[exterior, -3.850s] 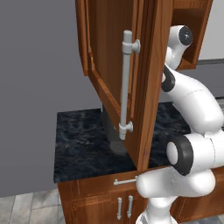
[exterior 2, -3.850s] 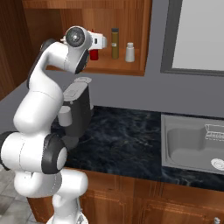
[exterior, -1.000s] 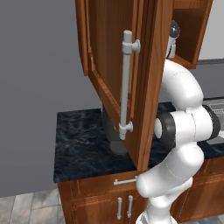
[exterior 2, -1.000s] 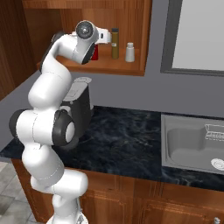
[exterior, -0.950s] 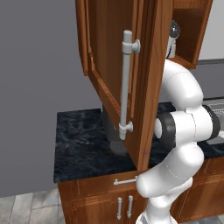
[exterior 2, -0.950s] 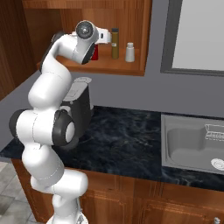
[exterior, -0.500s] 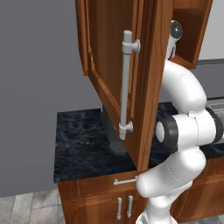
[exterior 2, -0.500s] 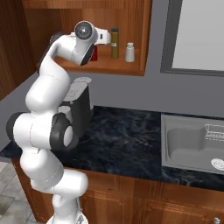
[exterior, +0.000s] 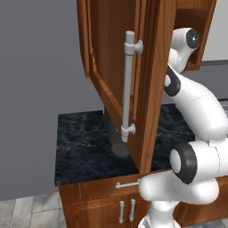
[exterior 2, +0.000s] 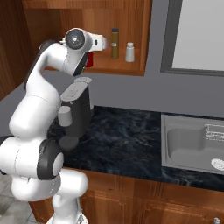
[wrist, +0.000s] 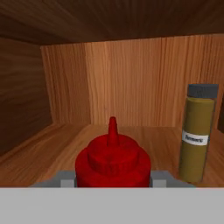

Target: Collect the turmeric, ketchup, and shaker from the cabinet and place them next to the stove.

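The ketchup (wrist: 113, 162) is a red bottle with a domed, stepped shoulder and a thin pointed nozzle rising from its middle. In the hand view it sits right between the two grey fingertips (wrist: 66, 179) of the pincer (wrist: 113, 181), one tip hard against each side of it, so the pincer looks clamped on the bottle, though the contact itself lies at the very bottom of that view and is hard to make out. From the right base view only a sliver of the red bottle shows beside the white hand, at the shelf inside the cabinet (exterior 2: 89, 26).

Off to the right of the pincer and a little beyond it stands the turmeric (wrist: 197, 133), a tall olive-yellow jar with a dark cap and a white label. Farther right again on the same shelf is the shaker (exterior 2: 130, 52), short and whitish.

The cabinet door (exterior: 127, 75) hangs open, its long grey bar handle (exterior: 128, 87) facing out. Below the pincer, on the dark marbled counter (exterior 2: 131, 135), stands a grey coffee machine (exterior 2: 75, 109); a sink (exterior 2: 192, 144) lies well to the right.
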